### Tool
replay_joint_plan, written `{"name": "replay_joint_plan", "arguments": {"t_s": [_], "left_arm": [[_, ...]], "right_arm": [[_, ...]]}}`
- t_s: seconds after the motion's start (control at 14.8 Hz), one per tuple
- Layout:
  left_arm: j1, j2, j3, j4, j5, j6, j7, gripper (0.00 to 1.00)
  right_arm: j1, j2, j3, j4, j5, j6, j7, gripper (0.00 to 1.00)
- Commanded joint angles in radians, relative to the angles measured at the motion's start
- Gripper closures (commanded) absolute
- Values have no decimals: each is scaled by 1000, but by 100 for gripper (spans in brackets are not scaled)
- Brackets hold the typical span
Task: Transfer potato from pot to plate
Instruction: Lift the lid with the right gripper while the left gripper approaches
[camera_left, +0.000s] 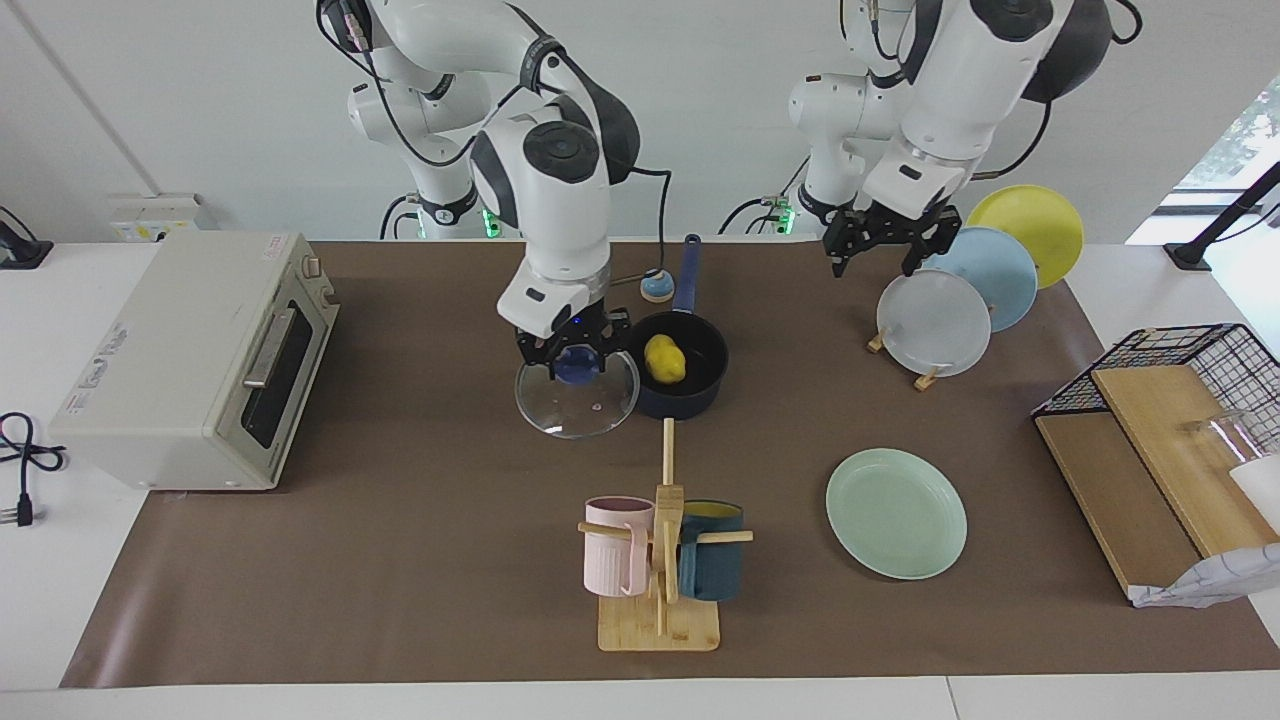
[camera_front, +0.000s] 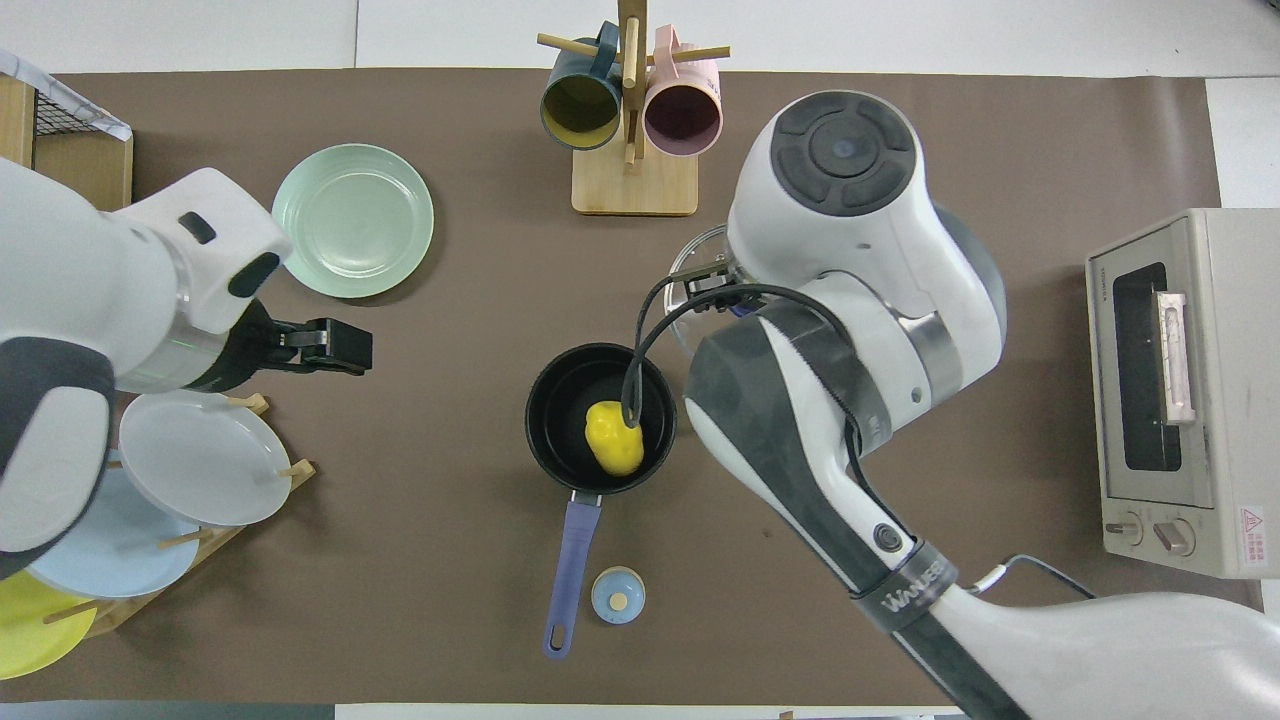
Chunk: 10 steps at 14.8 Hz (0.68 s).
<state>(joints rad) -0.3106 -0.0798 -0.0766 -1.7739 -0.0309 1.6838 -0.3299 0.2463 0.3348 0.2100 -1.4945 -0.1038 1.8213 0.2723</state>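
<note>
Brown mat, "WANDER" arm band

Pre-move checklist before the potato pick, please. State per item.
1. Pot uncovered: ok. Glass lid is off it, beside the pot toward the right arm's end.
2. Lid secured: ok. Right gripper is shut on the lid's blue knob.
3. Lid set down on the table: not yet.
4. Potato reachable: ok. It lies in the open pot with nothing over it.
5. Left gripper ready: ok. Open, holding nothing, up over the table beside the plate rack.
6. Plate free: ok. The mint-green plate has nothing on it.
</note>
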Motion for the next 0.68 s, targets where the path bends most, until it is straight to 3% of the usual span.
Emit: {"name": "replay_joint_plan", "arguments": {"t_s": [0.0, 0.34, 0.61], "left_arm": [[-108, -11, 11, -93, -7, 141, -156, 0], [-261, 127, 12, -116, -20, 298, -340, 0], [-306, 164, 12, -189, -20, 441, -391, 0]], "right_arm": [[-106, -10, 12, -10, 23, 1, -157, 36], [-251, -20, 11, -91, 15, 59, -359, 36], [-350, -42, 9, -245, 7, 232, -496, 36]]}}
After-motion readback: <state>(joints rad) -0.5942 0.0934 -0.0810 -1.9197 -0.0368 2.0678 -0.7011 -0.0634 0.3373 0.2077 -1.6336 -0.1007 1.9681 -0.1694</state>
